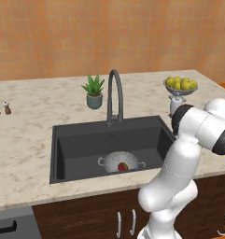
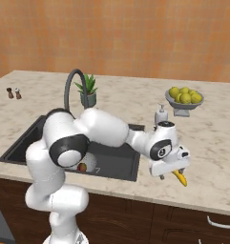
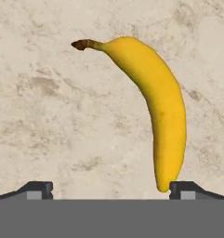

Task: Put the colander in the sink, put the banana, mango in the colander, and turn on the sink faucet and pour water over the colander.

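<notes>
Finger tips (image 3: 39, 189) of the gripper (image 3: 111, 190) stand spread wide and empty above the marble counter (image 3: 48, 116), framing the banana (image 3: 157, 107) below. Its lower end sits just beside one tip, its body curving off-centre toward that side, stem pointing away. For a sound grasp, the gripper should probably shift so the thick middle lies between the jaws, then descend and close across the width. Colander (image 1: 119, 162) already rests in the sink (image 1: 76, 140), mango (image 1: 123, 166) inside.
</notes>
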